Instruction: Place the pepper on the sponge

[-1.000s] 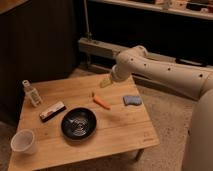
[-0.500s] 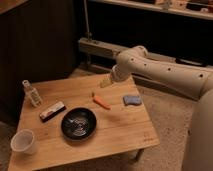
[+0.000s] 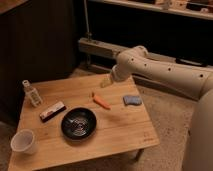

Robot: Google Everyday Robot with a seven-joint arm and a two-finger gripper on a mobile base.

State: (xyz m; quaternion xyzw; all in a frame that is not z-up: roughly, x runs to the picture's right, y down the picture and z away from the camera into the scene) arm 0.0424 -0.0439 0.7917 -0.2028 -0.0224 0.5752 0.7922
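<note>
The wooden surface (image 3: 125,134) filled the lower left of the frame. Above its far edge, at centre frame, the end effector (image 3: 106,81) hung spread wide, holding nothing. The sponge (image 3: 132,100) lay right of centre. The pepper (image 3: 101,101) lay near its left, apart, so the placing remained.

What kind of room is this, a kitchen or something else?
Probably a lab or test room: a low wooden table laid with props like the pepper and the sponge, metal racking behind, and the gripper hovering above the table's far side.
</note>
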